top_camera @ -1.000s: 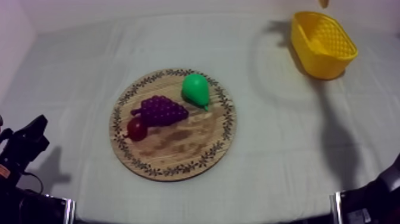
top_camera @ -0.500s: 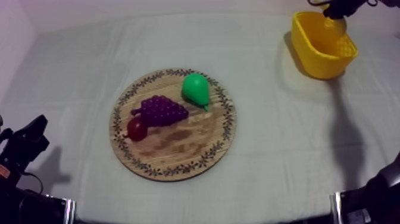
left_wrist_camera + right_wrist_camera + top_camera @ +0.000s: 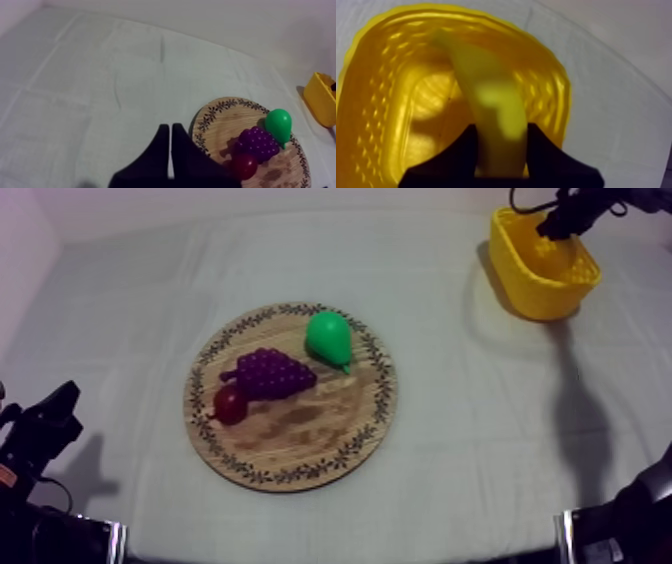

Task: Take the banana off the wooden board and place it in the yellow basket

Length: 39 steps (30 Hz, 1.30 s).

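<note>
The right end effector (image 3: 552,226) hangs over the yellow basket (image 3: 540,290) at the far right of the bench (image 3: 470,418). Its fingers are around the banana (image 3: 492,97), so the fruit can drop straight in. The left end effector (image 3: 170,137) rests near, closed on nothing.

Right gripper (image 3: 502,137) grips the banana (image 3: 486,85); left gripper (image 3: 169,131) closed together.

Yellow basket (image 3: 522,276), green pear (image 3: 329,338), purple grapes (image 3: 272,373) (board (image 3: 300,436) rim patterned)
</note>
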Tool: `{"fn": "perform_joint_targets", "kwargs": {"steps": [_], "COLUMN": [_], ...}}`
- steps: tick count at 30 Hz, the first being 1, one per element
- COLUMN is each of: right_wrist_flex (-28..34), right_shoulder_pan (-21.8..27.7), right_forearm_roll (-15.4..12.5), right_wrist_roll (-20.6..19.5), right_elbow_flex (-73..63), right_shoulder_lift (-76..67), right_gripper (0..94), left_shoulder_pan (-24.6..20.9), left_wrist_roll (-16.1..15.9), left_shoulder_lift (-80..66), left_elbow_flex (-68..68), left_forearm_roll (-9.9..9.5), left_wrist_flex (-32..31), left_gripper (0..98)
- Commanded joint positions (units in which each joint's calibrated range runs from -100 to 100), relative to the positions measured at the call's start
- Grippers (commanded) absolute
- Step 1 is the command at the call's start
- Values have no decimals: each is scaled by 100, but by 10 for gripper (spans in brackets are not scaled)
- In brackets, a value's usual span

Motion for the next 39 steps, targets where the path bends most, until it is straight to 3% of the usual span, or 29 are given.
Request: {"fn": "perform_joint_targets", "kwargs": {"steps": [1, 9, 13, 17, 26, 33, 39], "right_wrist_flex": [28, -22, -46, -73, -236, -936, -1324], "right_shoulder_pan": [23, 55, 51, 55, 131, -108, -192], "right_forearm_roll": [-48, -97, -73, -66, -201, 397, -81], "right_wrist_roll": [3, 13, -155, -263, -283, -1213, -929], "right_elbow_flex": [-41, -57, 14, 200, 1306, 3170, 4728], "right_shoulder_lift": [2, -92, -221, -461, -1634, -2924, -4310], "right_gripper": [351, 390, 119, 35, 10, 8, 22], "left_shoulder_pan": [1, 1, 1, 1, -6, -6, -6], "left_wrist_roll": [0, 0, 0, 0, 0, 0, 0], "left_shoulder_lift": [0, 0, 0, 0, 0, 0, 0], "left_elbow_flex": [-3, -3, -3, -3, -3, -3, -3], "left_forearm_roll": [-1, -1, -1, -1, -1, -1, -1], "left_wrist_flex": [0, 0, 0, 0, 0, 0, 0], "left_gripper": [1, 1, 1, 1, 1, 1, 1]}}
